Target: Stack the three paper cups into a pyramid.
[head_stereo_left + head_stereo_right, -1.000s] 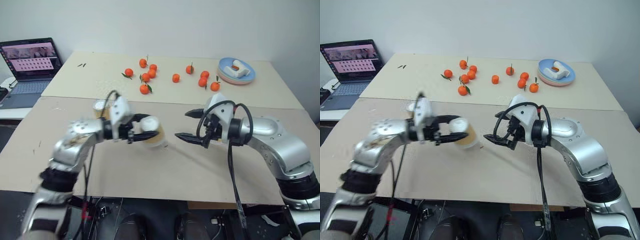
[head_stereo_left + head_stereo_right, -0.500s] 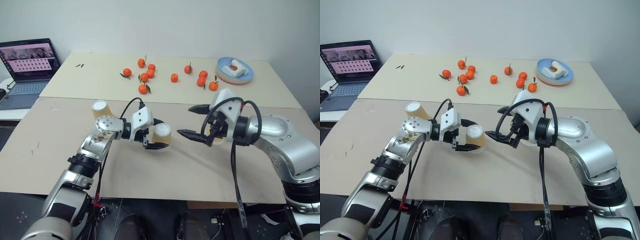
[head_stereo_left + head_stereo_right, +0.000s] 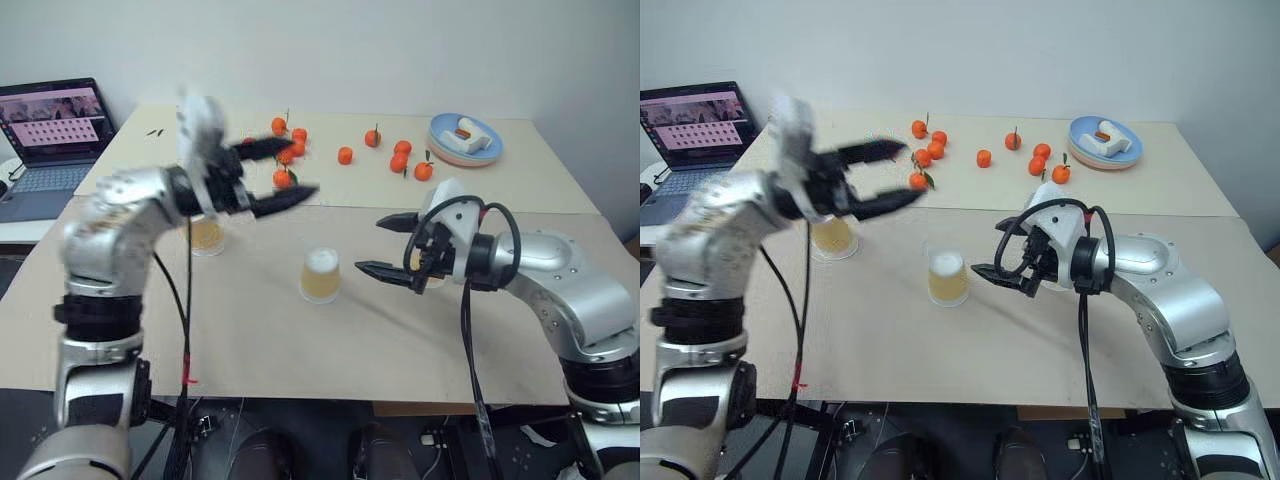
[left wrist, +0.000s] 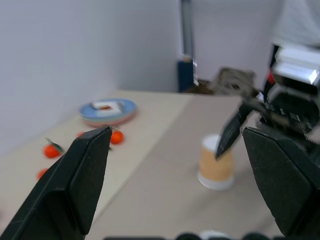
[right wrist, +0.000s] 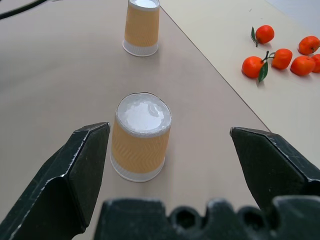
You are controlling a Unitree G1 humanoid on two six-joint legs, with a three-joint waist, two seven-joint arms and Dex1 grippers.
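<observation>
Now three paper cups [image 3: 321,275] [image 3: 832,236] stand upside down and apart on the tabletop [image 3: 250,330] for the pyramid, while the left pincer [image 3: 268,172] hangs empty and spread above them and the right pincer [image 3: 392,245], spread too, waits beside the nearer cup.

beige table [image 3: 260,340] carries paper cups [image 3: 321,276], tangerines [image 3: 399,160], plate [image 3: 465,140].

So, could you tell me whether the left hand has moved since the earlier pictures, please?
Yes. The left hand has let go of the paper cup, which now stands upside down on the table, and has risen toward the tangerines.
</observation>
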